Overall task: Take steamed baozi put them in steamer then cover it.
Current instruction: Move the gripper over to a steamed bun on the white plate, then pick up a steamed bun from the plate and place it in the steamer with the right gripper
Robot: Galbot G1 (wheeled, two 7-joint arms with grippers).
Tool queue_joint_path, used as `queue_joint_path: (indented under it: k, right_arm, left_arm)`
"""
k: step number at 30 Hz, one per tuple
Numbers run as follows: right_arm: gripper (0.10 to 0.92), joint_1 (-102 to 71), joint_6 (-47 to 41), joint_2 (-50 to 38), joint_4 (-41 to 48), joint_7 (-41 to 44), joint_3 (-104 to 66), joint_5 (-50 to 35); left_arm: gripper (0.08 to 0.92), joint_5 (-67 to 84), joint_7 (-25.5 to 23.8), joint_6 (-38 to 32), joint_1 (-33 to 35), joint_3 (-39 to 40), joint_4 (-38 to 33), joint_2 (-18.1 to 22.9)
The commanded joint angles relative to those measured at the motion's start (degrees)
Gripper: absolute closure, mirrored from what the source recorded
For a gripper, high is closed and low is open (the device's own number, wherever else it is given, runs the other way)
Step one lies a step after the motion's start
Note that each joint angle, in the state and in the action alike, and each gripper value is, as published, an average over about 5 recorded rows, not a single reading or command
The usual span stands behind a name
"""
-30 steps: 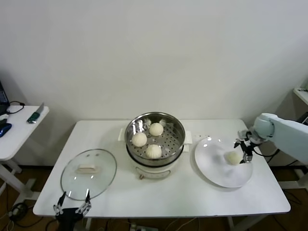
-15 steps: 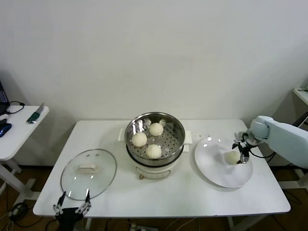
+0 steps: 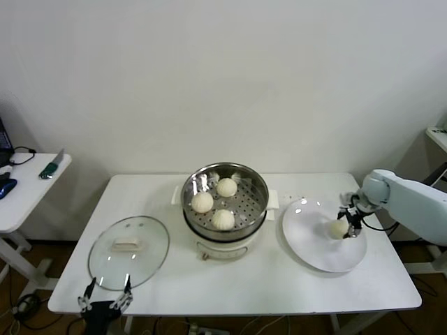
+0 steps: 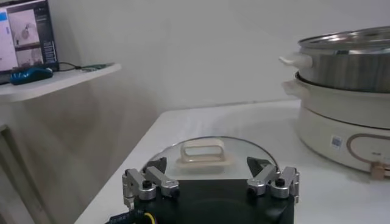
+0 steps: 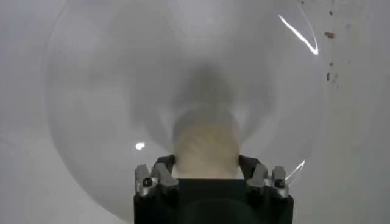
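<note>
Three steamed baozi [image 3: 202, 202] lie in the shiny steamer [image 3: 260, 187] at the table's middle. A further baozi [image 3: 339, 228] sits on the white plate [image 3: 314, 248] at the right. My right gripper [image 3: 351, 222] is down over that baozi [image 5: 206, 149], and its fingers [image 5: 163, 170] are closing in on both sides of the bun. The glass cover [image 3: 128, 251] with its cream handle lies flat at the front left. My left gripper [image 3: 105, 299] hangs open just off the table's front edge, facing the cover [image 4: 207, 152].
The steamer stands on a white pot base [image 3: 223, 246] with side handles. A small side table [image 3: 28, 192] with a few items stands to the far left. The plate [image 5: 109, 91] lies near the table's right edge.
My right gripper has dropped slightly onto the plate's baozi and its fingers have begun to close around it. The left arm, cover and steamer have not moved.
</note>
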State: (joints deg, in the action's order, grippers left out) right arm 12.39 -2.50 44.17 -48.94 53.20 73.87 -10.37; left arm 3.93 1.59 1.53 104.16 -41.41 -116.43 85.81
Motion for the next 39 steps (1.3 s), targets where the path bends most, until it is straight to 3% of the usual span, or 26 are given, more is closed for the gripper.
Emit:
queue_joint_path:
  k: [1, 7, 12, 21, 31, 39]
  right_arm:
    - [0.376, 0.98, 0.09, -0.22, -0.36, 0.45, 0.22, -0.18]
    - [0.403, 10.99, -0.58, -2.92, -6.57, 1.00, 7.59, -5.29]
    - [0.406, 29.33, -1.19, -3.98, -16.79, 1.74, 20.65, -12.88]
    - [0.406, 52.48, -5.44, 0.37, -31.09, 2.24, 31.95, -27.00]
    - [0.398, 53.39, -11.02, 10.62, -36.21, -2.26, 27.94, -36.77]
    - [0.397, 43.59, -12.67, 17.97, -32.07, -4.88, 24.06, -35.99]
  left_arm:
    - [0.177, 0.03, 0.02, 0.04, 0.08, -0.04, 0.01, 0.04]
    - [0.177, 0.06, 0.14, 0.06, 0.17, -0.15, -0.05, -0.04]
    - [0.177, 0.06, 0.16, 0.09, 0.00, 0.03, -0.05, -0.19]
    - [0.177, 0.13, 0.22, -0.04, 0.00, 0.55, -0.10, -0.33]
    - [0.177, 0.12, 0.12, -0.51, 0.55, 1.04, -0.23, -0.78]
    - [0.177, 0.28, 0.08, -0.46, 0.69, 0.71, -0.73, -0.75]
